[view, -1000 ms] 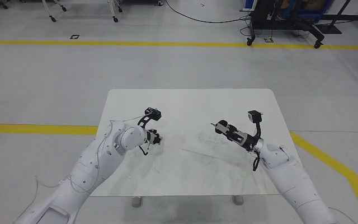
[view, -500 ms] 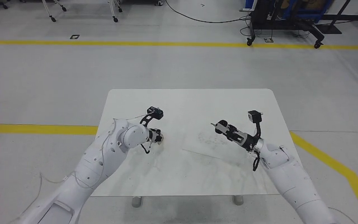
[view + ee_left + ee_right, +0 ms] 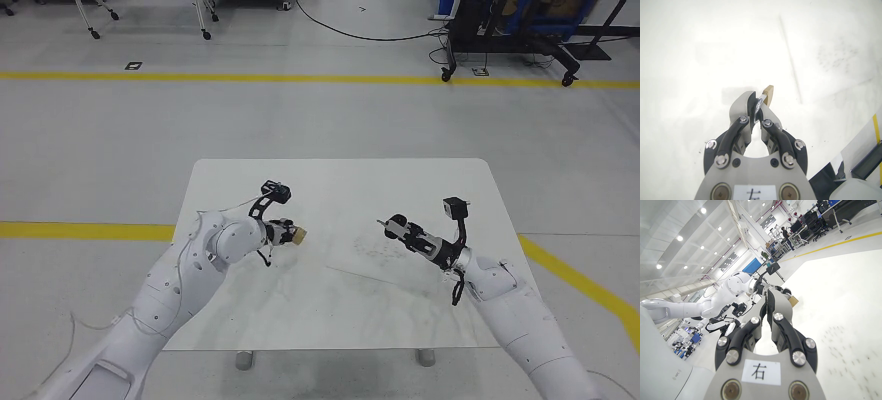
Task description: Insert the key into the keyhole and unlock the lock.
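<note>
The lock (image 3: pixel 297 236) is held by the left gripper (image 3: pixel 285 237), left of centre in the top view, over the white table (image 3: pixel 420 180). In the left wrist view the gripper's fingers (image 3: pixel 750 100) are seen clamped narrowly on the silver shackle, with the brass body standing out just past the fingertips. The right gripper (image 3: pixel 392 226) is placed right of centre in the top view, well apart from the lock and turned toward it. Its fingers (image 3: pixel 770 306) are pressed together in the right wrist view. A thin metal tip, probably the key (image 3: pixel 381 221), is seen projecting from them in the top view.
</note>
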